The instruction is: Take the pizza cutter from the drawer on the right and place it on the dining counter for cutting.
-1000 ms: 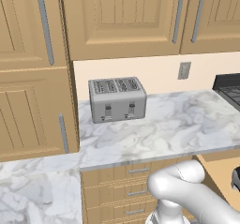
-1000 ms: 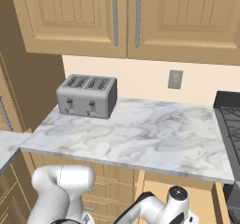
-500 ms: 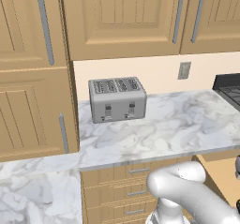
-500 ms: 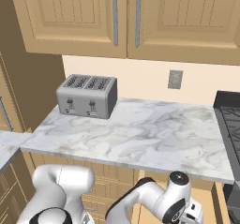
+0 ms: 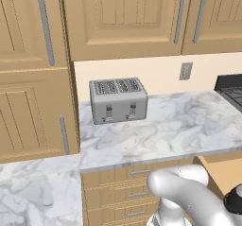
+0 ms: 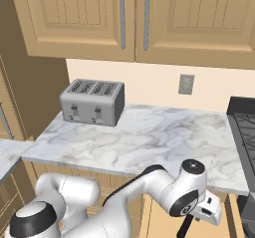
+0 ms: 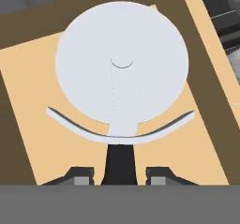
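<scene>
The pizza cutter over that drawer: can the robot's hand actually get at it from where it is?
Probably yes. The pizza cutter is held up over the open drawer, its black handle right between the jaws, with nothing in the way.

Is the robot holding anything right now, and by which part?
Yes: the pizza cutter, gripped by its black handle between the jaws, its round blade over the drawer.

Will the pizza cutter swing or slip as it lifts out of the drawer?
Probably stiff: the pizza cutter looks like rigid metal. It may pivot, since the tool holds only the slim black handle while the wide blade sits far out. The smooth handle could slip, so lift slowly from the drawer.
</scene>
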Available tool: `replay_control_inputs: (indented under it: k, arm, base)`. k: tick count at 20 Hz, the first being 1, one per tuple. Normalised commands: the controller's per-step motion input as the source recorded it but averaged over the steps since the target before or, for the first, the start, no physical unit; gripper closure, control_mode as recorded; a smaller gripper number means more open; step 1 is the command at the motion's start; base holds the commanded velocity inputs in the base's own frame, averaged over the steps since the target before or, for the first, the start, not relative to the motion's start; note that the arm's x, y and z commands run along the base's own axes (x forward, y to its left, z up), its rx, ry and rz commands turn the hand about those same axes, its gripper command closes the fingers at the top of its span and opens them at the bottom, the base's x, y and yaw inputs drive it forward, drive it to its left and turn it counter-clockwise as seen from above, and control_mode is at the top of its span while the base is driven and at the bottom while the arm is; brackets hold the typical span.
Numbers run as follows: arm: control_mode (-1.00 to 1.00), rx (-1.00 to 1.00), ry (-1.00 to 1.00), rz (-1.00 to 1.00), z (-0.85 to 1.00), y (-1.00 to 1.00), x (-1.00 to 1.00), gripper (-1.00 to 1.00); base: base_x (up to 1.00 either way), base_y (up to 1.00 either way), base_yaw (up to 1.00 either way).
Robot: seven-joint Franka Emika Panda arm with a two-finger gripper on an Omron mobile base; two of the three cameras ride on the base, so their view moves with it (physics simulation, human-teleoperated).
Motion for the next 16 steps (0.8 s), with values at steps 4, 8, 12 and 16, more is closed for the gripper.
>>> replay_control_inputs:
  k: [4, 8, 12, 16]
  arm:
    - [-1.0, 0.01, -0.13, 0.01, 0.94, 0.0, 0.0, 1.0]
    - [-1.0, 0.02, -0.11, 0.0, 0.94, 0.0, 0.04, 1.0]
    - [-1.0, 0.03, -0.05, 0.0, 0.89, 0.0, 0.39, 1.0]
    - [-1.0, 0.03, 0.0, 0.0, 0.84, 0.0, 0.38, 1.0]
  base:
    - [0.0, 0.0, 0.0]
    - [0.0, 0.0, 0.0]
    - [0.0, 0.0, 0.0]
    - [0.0, 0.0, 0.0]
